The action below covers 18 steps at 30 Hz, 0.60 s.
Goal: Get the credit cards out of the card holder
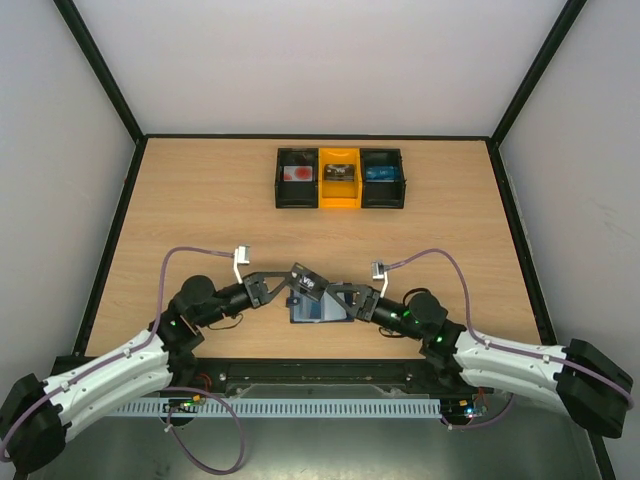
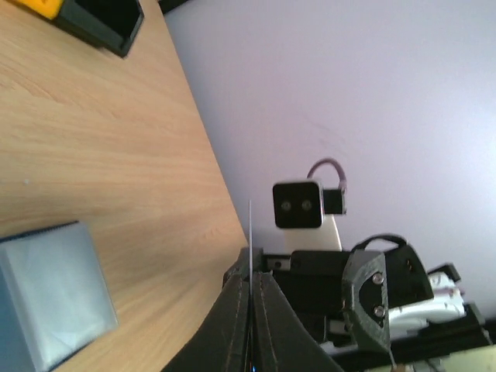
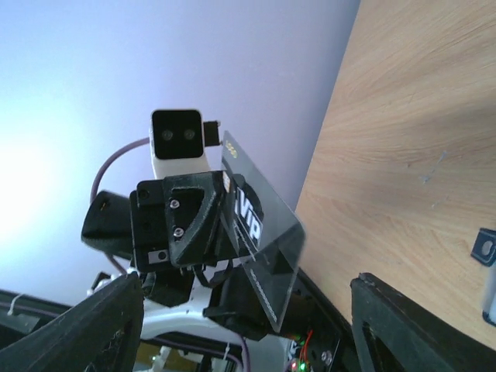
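Note:
The card holder (image 1: 322, 310) lies open on the table between the arms, its pale grey-blue inside up; it also shows in the left wrist view (image 2: 50, 294), and its tab shows in the right wrist view (image 3: 483, 246). Just above it, my left gripper (image 1: 291, 287) is shut on a dark grey credit card (image 1: 306, 279) printed "VIP" (image 3: 263, 232). In the left wrist view this card is edge-on (image 2: 250, 225) between the closed fingers of my left gripper (image 2: 250, 267). My right gripper (image 1: 345, 298) faces it, open, with the card's free end between its fingers (image 3: 85, 325).
At the back of the table stand three small bins in a row: black (image 1: 297, 178), yellow (image 1: 339, 178) and black (image 1: 382, 178), each with something inside. A black frame edges the table, with grey walls around it.

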Each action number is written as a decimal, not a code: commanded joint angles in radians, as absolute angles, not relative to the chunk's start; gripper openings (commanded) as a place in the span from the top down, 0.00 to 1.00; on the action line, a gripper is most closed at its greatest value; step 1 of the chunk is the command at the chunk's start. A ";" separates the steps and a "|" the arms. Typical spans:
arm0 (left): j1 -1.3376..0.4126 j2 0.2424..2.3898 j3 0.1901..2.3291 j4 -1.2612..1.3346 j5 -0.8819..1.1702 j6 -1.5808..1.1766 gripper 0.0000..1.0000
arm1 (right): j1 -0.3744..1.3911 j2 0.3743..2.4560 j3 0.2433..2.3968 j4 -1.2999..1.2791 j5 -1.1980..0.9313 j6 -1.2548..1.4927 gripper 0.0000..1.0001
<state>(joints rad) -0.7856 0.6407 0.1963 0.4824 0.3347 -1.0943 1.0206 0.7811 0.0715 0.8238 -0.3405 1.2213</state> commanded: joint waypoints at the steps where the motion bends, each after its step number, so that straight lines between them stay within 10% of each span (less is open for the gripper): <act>1: -0.781 0.611 0.162 0.588 0.164 -1.194 0.97 | 1.024 0.840 0.122 0.911 -0.251 1.234 0.28; 18: -0.781 0.543 0.146 0.544 -0.063 -1.286 0.97 | 1.025 1.259 0.292 1.192 -0.304 1.342 0.63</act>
